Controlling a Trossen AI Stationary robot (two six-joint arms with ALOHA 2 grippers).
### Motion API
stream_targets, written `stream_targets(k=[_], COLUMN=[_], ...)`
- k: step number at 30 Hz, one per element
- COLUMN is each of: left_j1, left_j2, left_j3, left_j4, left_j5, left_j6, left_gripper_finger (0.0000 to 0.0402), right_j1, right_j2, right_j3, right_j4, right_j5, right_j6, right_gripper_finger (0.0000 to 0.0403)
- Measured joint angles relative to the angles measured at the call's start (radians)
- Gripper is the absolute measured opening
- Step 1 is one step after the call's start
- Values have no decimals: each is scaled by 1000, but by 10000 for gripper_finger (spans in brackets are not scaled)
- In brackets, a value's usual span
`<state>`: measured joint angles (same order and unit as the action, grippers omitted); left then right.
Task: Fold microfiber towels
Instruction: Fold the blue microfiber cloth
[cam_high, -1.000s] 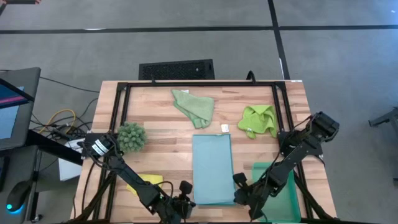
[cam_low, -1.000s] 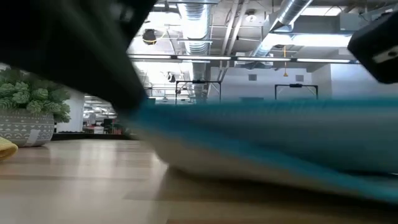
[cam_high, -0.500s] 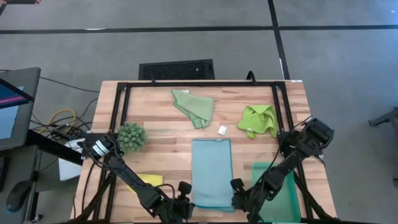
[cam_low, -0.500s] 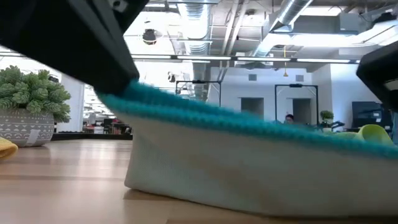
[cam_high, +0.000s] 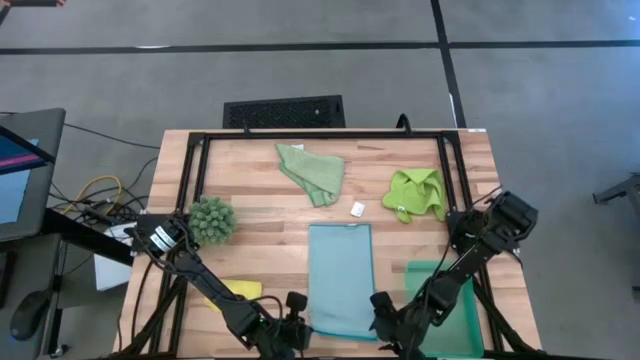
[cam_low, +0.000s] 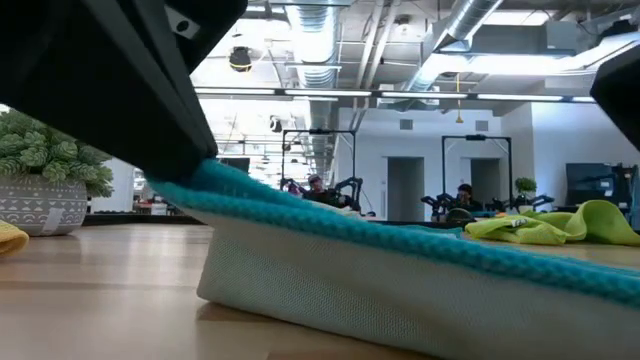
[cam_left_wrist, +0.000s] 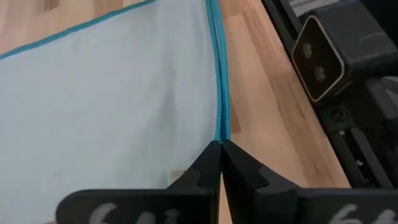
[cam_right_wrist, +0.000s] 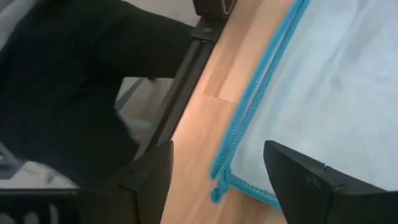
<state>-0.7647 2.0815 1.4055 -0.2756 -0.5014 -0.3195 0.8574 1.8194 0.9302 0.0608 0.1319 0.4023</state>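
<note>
The light blue towel (cam_high: 341, 278) lies as a long rectangle in the middle of the table. My left gripper (cam_left_wrist: 221, 157) is shut on its near left corner and holds that corner off the wood (cam_low: 205, 175). My right gripper (cam_right_wrist: 217, 180) stands open at the near right corner (cam_right_wrist: 221, 184), which lies on the table between its fingers, untouched. The pale sage green towel (cam_high: 312, 172) and the lime green towel (cam_high: 415, 194) lie crumpled at the far side. The yellow towel (cam_high: 236, 291) lies partly under my left arm. My left gripper pinches the blue-stitched edge (cam_left_wrist: 218, 132) at the towel's near left corner between its two fingers, slanting down from the near side. One layer or several, I cannot tell. The corner is raised off the table, and the towel slopes down from it toward the right (cam_low: 480, 265).
A dark-green spiky clump (cam_high: 212, 220) stands at the left. A teal tray (cam_high: 452, 300) sits at the near right beneath my right arm. A small white piece (cam_high: 358, 208) lies between the far towels. A black frame (cam_high: 320, 133) borders the table.
My right gripper has opened and let go of the towel's near right corner, moving slightly toward the near edge. That side of the towel has dropped onto the table, while the left corner stays raised in my left gripper.
</note>
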Motion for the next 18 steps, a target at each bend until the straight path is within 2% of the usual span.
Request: stream_targets(k=[7,12,18], left_j1=[1,2,3], left_j2=[0,0,0], left_j3=[0,0,0], left_j4=[0,0,0], left_j5=[-9,-10,-23], left_j6=[-7,-28,-36], left_gripper_finger=[0,0,0], right_j1=[44,64,72], right_j2=[0,49,163], right_j3=[0,7,102], right_j4=[-1,-3,-64], right_j5=[204,211,241], right_j6=[16,15,13], right_gripper_finger=[274,274,269])
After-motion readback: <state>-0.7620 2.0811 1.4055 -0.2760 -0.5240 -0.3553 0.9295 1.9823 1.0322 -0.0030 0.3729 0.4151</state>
